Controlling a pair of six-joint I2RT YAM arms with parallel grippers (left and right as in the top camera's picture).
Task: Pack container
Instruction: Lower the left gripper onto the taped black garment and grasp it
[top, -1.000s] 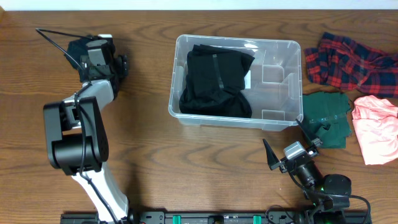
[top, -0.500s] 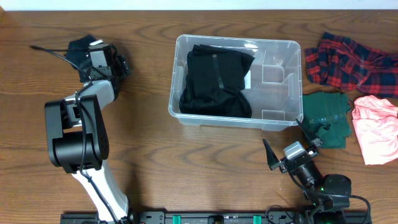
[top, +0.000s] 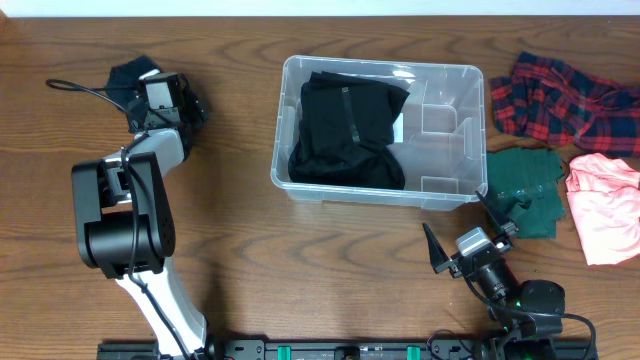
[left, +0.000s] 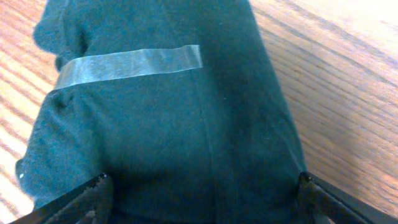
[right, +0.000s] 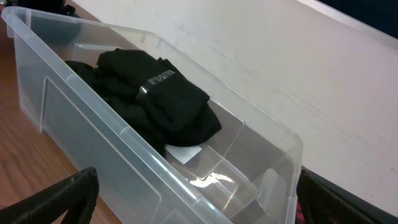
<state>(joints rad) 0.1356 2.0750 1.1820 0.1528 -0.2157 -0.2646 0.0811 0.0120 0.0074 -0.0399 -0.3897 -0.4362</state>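
Note:
The clear container stands mid-table with folded black clothes filling its left half; its right half shows bare plastic. At the far left my left gripper hangs over a dark folded garment. In the left wrist view that garment, bound by a strip of clear tape, fills the frame, and the left gripper is open with a fingertip at each side of it. My right gripper is open in front of the container's right corner. In the right wrist view the gripper faces the container wall.
To the right of the container lie a red-and-blue plaid garment, a folded green one and a pink one. The green one lies close to the right gripper. The left arm's body stands over the table's left front.
The left wrist has shifted slightly over the dark garment, showing more of the cloth at the far left. The right arm and the container have not moved.

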